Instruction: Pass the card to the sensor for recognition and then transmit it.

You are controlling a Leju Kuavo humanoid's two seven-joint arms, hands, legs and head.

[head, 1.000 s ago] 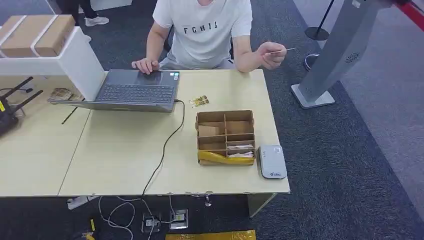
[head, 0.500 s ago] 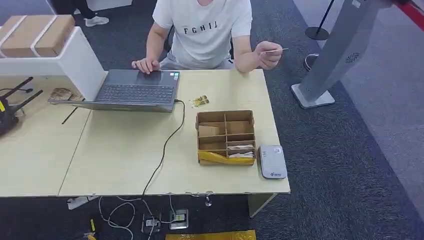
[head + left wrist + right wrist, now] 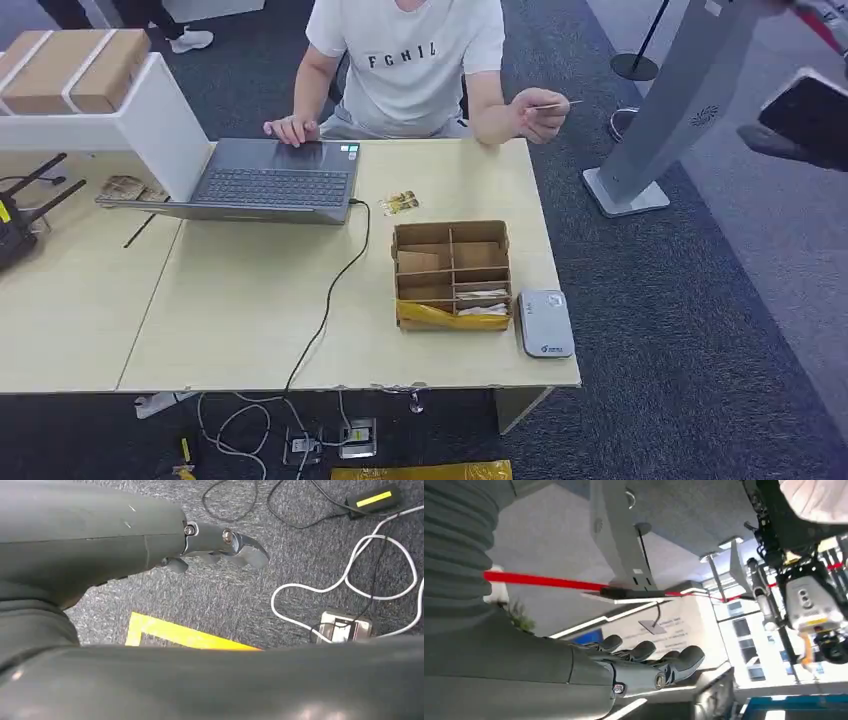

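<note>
From my head camera, the nearest things are the cables and a floor socket box under the front edge of the table. On my left wrist feed, the left hand hangs over grey carpet with its fingers loosely curled and nothing in them; a white cable loops on the floor beyond it.

At the table's near right corner lies the sensor, a flat white-grey reader, just beside a cardboard divider box with a yellow packet along its near side. A black cord runs from the table edge up to the laptop, which sits open at the far side. A small pair of gold-coloured items lies between the laptop and the box.

Behind the table sits a person in a white shirt, 1 hand on the laptop and the other hand raised off the table's far right corner, pinching the card nearly edge-on.

At the far right edge of my head view, the right hand is raised in the air, well apart from the card. On the right wrist feed its fingers lie straight and side by side, holding nothing. A grey kiosk stand rises from the carpet between the person and that hand.
</note>
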